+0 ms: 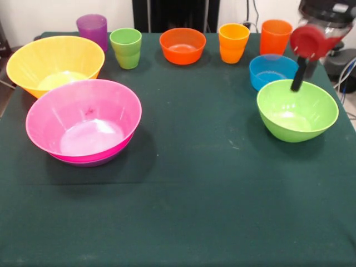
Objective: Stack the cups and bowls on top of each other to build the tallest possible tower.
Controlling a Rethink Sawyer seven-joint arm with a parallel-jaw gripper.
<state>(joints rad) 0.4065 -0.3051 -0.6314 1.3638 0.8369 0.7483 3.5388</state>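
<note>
A large pink bowl (83,119) sits nested in a purple bowl, of which only the lower edge (94,162) shows, at the left. A large yellow bowl (53,61) stands behind them. Along the far side stand a purple cup (93,30), a light green cup (125,47), a small orange bowl (182,45), a yellow-orange cup (233,43) and an orange cup (276,36). A small blue bowl (272,71) and a large light green bowl (297,110) stand at the right. My gripper (298,83) hangs at the green bowl's far rim, beside the blue bowl, holding nothing that I can see.
The table is covered with a dark green cloth (194,194). The robot's black pedestal (175,14) stands at the far side. Cables (345,72) hang off the right edge.
</note>
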